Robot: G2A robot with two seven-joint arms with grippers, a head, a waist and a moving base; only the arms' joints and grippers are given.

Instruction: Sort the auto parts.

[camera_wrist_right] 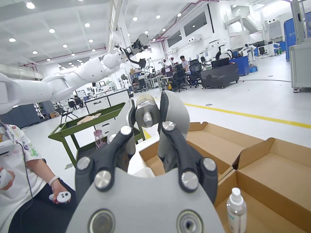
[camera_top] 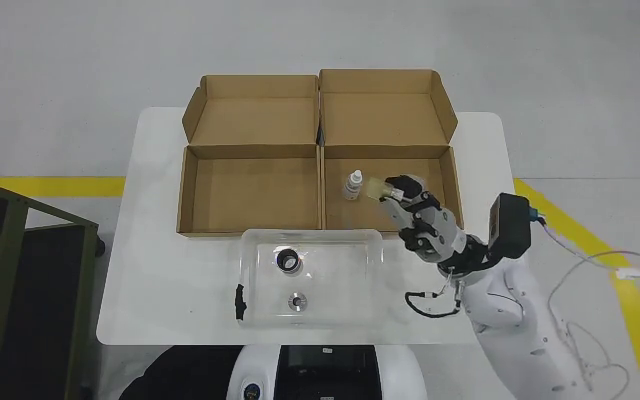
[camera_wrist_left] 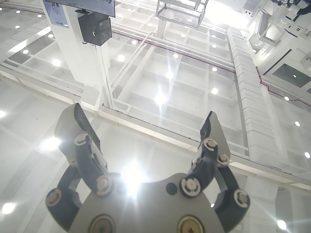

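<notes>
My right gripper (camera_top: 392,190) (camera_wrist_right: 148,105) is shut on a silver metal part with a threaded stud (camera_wrist_right: 145,113) (camera_top: 377,187). It holds the part above the right cardboard box (camera_top: 430,200) (camera_wrist_right: 267,170), beside a small white spray bottle (camera_top: 353,184) (camera_wrist_right: 236,209) standing in that box. Two round metal parts (camera_top: 289,260) (camera_top: 298,299) lie in a clear plastic bin (camera_top: 365,300) at the table's front. My left gripper (camera_wrist_left: 145,112) is open and holds nothing, pointing up at the ceiling. The left arm (camera_wrist_right: 85,71) is raised high.
An open cardboard box (camera_top: 250,190) holding nothing sits left of the right box, and both lids stand open at the back. A green cart (camera_top: 40,270) (camera_wrist_right: 85,124) stands off the table's left side. A person holding a controller (camera_wrist_right: 60,196) sits close by.
</notes>
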